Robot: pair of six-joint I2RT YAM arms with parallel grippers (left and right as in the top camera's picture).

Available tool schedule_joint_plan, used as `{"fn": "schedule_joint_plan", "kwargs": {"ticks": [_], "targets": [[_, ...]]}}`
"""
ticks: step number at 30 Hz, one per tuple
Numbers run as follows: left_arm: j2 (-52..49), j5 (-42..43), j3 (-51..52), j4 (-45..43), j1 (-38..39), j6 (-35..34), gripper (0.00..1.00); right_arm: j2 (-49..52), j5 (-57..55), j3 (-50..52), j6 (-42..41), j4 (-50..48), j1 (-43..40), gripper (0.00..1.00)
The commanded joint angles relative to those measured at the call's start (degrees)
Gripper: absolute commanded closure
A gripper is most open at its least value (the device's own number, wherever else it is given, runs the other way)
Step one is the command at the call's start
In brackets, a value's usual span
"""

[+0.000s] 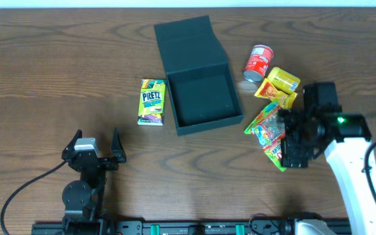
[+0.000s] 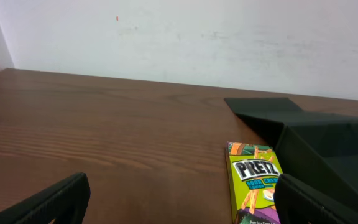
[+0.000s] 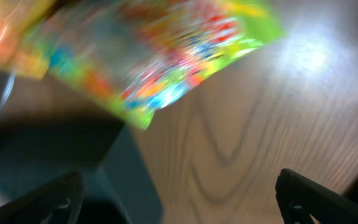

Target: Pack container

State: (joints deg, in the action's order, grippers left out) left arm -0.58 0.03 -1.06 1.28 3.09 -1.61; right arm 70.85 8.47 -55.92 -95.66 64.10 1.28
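Both left tool and right tool gape released; matte dark square container lies open-lidded.

Matt finish on a dark teal-black square cardboard box, on a brown wood-grain table with a soft sheen. Ahead of the right gripper, a blurred green printed snack bag looks like glossy plastic film; ahead of the left gripper, a yellow-green Pretz box of smooth printed card.

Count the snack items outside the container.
5: Pretz box left of the container; red can, yellow pack, orange packet, green bag to its right. Right gripper may hide more.
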Motion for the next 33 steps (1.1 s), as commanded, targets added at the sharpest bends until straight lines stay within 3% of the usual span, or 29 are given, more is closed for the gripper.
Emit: {"fn": "schedule_joint_plan", "kwargs": {"ticks": [1,6,11,33], "targets": [[0.35,-0.44,0.81,3.08,-0.24,0.35,0.05,-2.60,-1.40,6.54,-18.82,-3.74,-2.69,0.02],[0.35,-0.44,0.81,3.08,-0.24,0.35,0.05,-5.27,-2.78,14.05,-20.24,-12.11,-6.54,0.08],[0.35,-0.44,0.79,3.08,-0.24,0.35,0.04,-5.38,-5.66,17.59,-21.86,-15.41,-8.20,0.09],[0.35,-0.44,0.81,3.08,-0.24,0.35,0.05,6.40,-2.14,18.23,-21.73,-32.94,-7.37,0.16]]}}
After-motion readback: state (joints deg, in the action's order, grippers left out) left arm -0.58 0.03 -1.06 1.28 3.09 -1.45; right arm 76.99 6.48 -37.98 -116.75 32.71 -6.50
